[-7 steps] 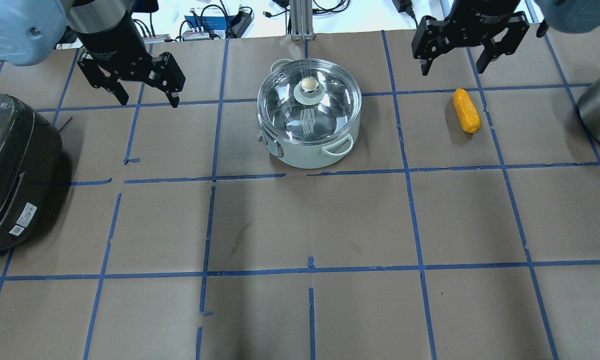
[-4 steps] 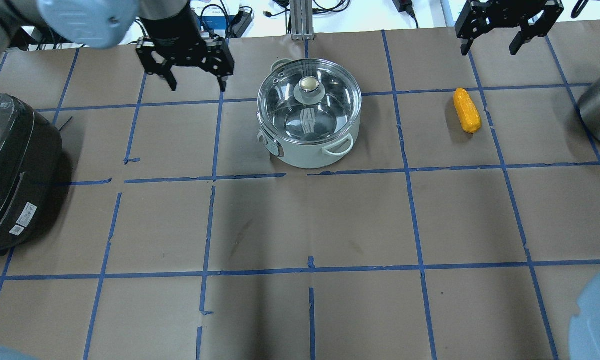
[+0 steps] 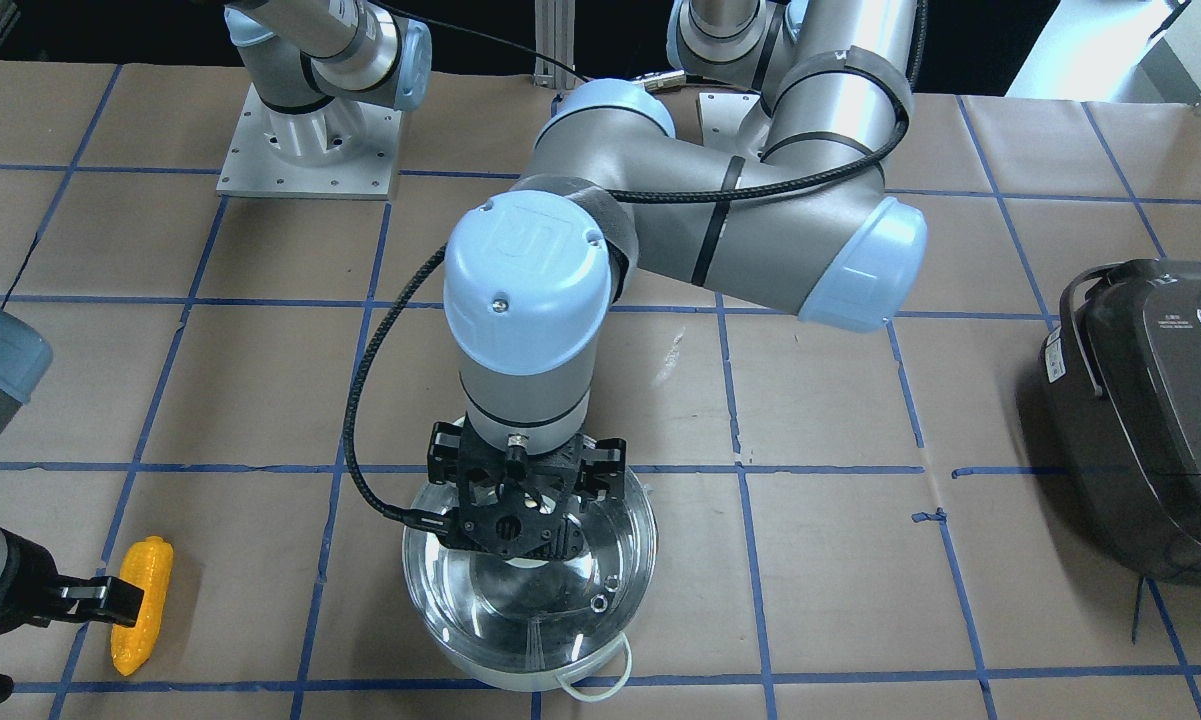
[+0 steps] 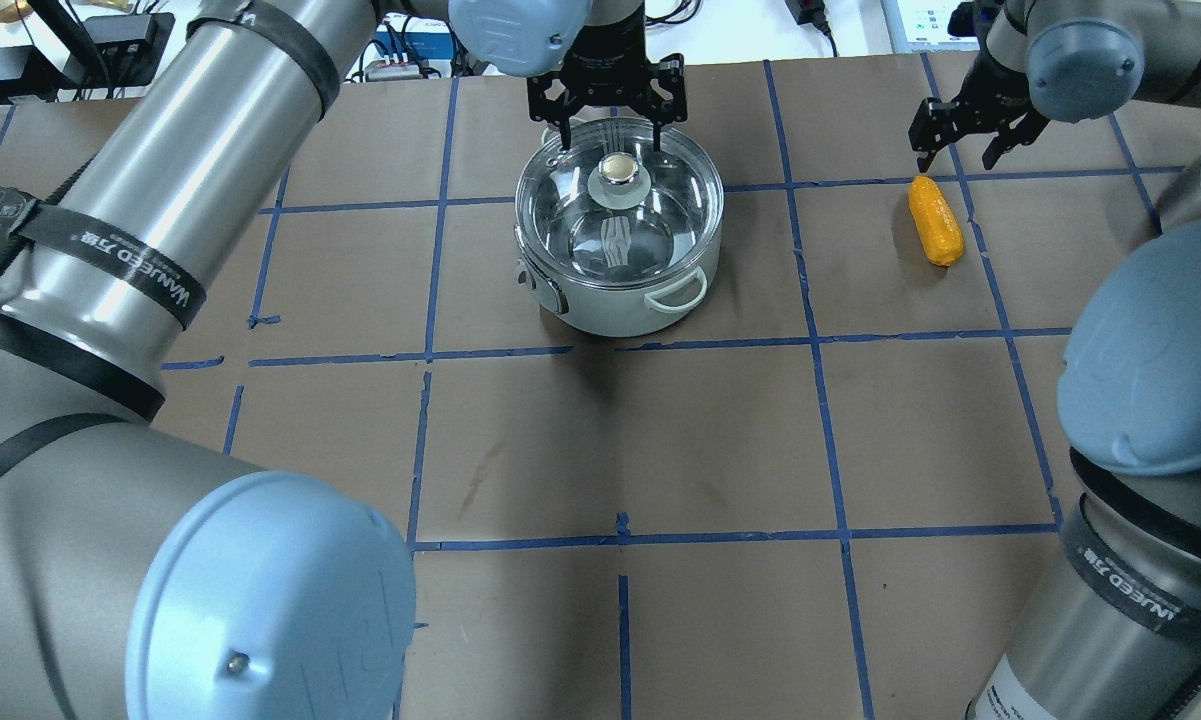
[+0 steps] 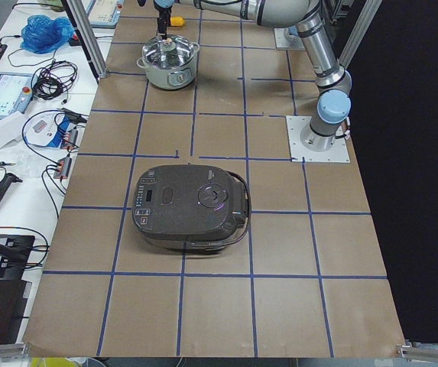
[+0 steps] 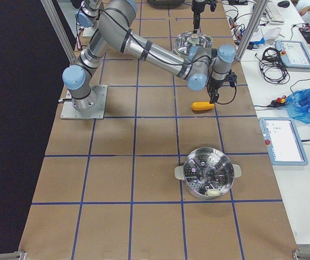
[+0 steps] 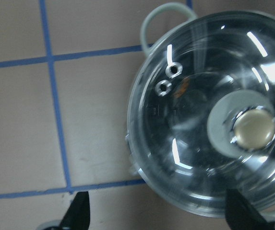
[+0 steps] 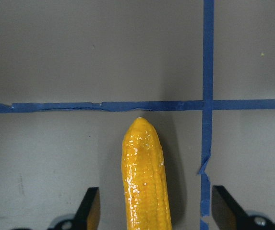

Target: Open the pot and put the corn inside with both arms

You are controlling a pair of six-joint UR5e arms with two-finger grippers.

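The steel pot (image 4: 620,290) stands at the table's far middle with its glass lid (image 4: 570,215) on and the pale knob (image 4: 617,172) on top. My left gripper (image 4: 610,138) is open and empty, above the lid's far edge, clear of the knob. In the left wrist view the knob (image 7: 254,132) lies off to the right, near the right fingertip (image 7: 238,215). The corn (image 4: 934,221) lies flat right of the pot. My right gripper (image 4: 965,148) is open and empty over its far end. In the right wrist view the corn (image 8: 146,177) lies between the open fingers (image 8: 91,211).
A dark grey rice cooker (image 3: 1150,400) sits at the table's end on my left. A steel steamer pot without a lid (image 6: 209,176) stands at the end on my right. Blue tape lines grid the brown table. My left arm (image 4: 160,250) stretches across the near left.
My left gripper moved right, from left of the pot to over the lid's far edge. My right gripper came down towards the corn's far end. Both stayed open. Pot and corn have not moved.
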